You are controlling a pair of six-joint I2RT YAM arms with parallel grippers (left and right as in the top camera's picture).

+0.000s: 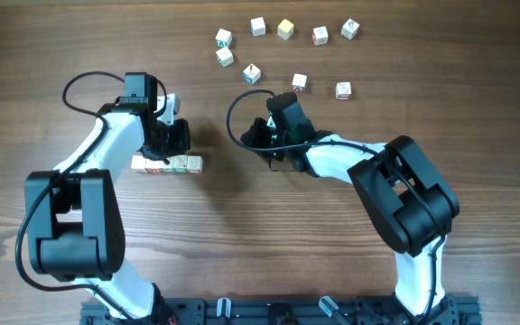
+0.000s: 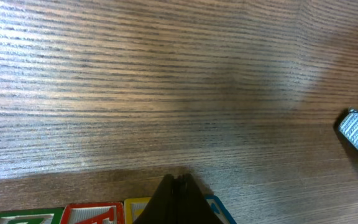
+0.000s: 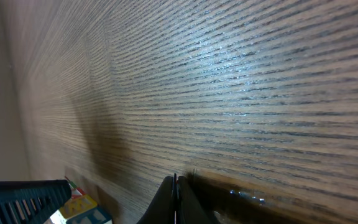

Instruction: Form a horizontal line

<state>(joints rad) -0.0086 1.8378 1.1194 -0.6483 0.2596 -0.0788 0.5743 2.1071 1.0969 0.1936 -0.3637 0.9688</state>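
The horizontal line (image 1: 167,163) looks finished. A short straight bar of whitish cubes with red and green face marks lies edge to edge at about 9 o'clock from the middle of the table (image 1: 242,235), running across the overhead view. The left arm covers part of the bar there, so the count of five is probably right rather than certain. The left wrist view shows green, red, yellow and blue cube edges side by side along its bottom edge. The left gripper (image 1: 168,144) hangs at the bar's 12 o'clock side with its jaws pressed together and nothing between them. Whether its tips touch the cubes I cannot tell. The right gripper (image 1: 253,137) sits near the table's middle, at 3 o'clock from the bar and apart from it, likewise closed and empty, its tips close over bare wood. Nine loose cubes (image 1: 284,29) are scattered in an arc from 12 to 1 o'clock, well apart from the bar, and the task seems to need none of them. By my reading, only drawing the arms clear is left. No container of any kind is in view, so nothing is held in one.
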